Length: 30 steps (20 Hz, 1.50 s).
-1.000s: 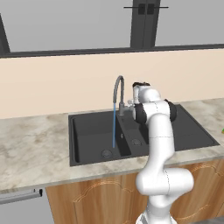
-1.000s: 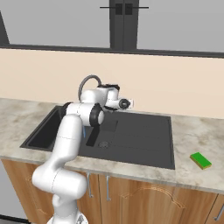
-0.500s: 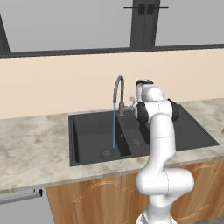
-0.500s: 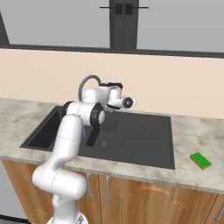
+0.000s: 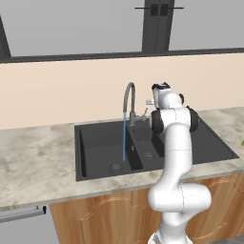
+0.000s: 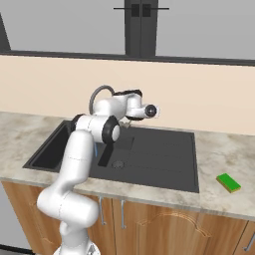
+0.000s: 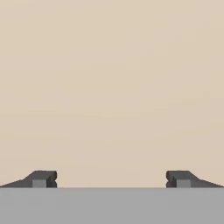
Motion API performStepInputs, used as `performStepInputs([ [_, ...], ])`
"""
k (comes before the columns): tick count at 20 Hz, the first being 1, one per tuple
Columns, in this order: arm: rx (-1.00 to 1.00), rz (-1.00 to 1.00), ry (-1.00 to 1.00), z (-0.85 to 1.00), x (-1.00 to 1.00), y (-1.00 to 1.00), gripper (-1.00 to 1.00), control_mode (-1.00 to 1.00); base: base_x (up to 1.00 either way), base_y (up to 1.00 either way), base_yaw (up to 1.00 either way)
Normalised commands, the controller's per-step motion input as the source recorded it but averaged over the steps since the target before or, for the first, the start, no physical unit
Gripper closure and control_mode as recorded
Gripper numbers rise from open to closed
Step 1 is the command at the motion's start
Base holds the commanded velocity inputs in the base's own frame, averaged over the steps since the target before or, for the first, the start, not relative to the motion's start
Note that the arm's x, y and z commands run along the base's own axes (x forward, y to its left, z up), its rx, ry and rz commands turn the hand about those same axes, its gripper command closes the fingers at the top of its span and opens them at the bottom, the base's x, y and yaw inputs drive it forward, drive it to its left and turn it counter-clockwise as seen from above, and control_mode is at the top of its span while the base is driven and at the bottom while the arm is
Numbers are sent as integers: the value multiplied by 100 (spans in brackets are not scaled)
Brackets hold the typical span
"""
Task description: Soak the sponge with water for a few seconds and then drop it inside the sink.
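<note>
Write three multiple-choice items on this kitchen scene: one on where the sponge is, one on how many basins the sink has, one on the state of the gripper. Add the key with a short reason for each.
1. Where does the sponge lie?
A. in the larger basin
B. on the counter to the right of the sink
C. between the gripper's fingers

2. How many basins does the sink have?
A. one
B. two
C. three

3. How is the gripper set?
A. open, holding nothing
B. shut on the sponge
C. shut on the faucet handle

Key: 1 B, the green and yellow block rests on the counter beyond the sink's right edge. 2 B, a divider splits the sink, and each side has its own drain. 3 A, the hand view shows the fingertips far apart with bare wall between.
</note>
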Motion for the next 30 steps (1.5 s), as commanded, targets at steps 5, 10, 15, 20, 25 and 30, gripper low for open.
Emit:
performStepInputs([
  [5, 4, 0, 17, 24, -13, -38, -100, -100, 0, 0, 0],
  [10, 9, 0, 13, 37, -39, -26, -100, -100, 0, 0, 0],
  [15, 11, 0, 23, 12, -45, -15, -100, -100, 0, 0, 0],
  [20, 8, 0, 27, 0, -41, -19, -100, -100, 0, 0, 0],
  [25, 6, 0, 21, 0, -48, -25, -100, -100, 0, 0, 0],
  [30, 3, 0, 10, -4, -66, -17, -100, -100, 0, 0, 0],
])
